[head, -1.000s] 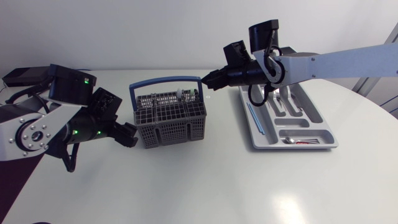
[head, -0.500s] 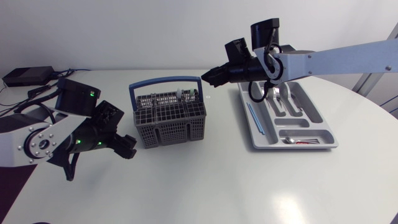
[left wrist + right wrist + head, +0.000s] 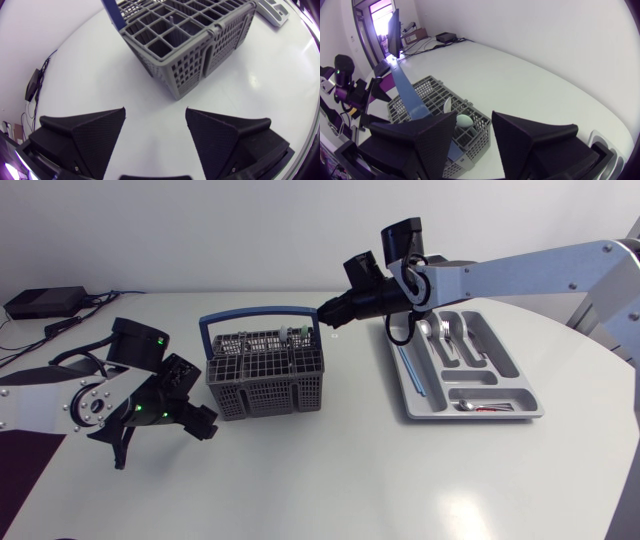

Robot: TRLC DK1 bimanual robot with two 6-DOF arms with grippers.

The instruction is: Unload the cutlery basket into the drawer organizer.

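Overhead, the left hand [image 3: 205, 423] sits low over the desk [image 3: 330, 480]. The cutlery basket [image 3: 266, 372] stands just ahead of it, and as far as this angle lets me judge, the two are not touching. The right hand [image 3: 328, 313] hangs over the basket's far end, right by the blue handle [image 3: 258, 317]. The drawer organizer [image 3: 488, 345] lies behind that hand, under its arm and well apart from the basket. Cutlery lies in its long compartments, and a thin blue stick [image 3: 410, 370] sits in the slot nearest the hand.

The left wrist camera shows what the overhead cannot. This hand's fingers stand wide apart with only bare desk between them. The basket's grey corner points straight at the gap, clear of both fingertips.

The right wrist camera looks down into the basket. This hand's fingers are spread too and clamp nothing. Below and just ahead of them is the basket's end compartment. It holds a pale rounded piece [image 3: 464, 120], perhaps a spoon bowl, though that is hard to make out. The handle runs off beside one finger, and the other arm waits beyond the basket.
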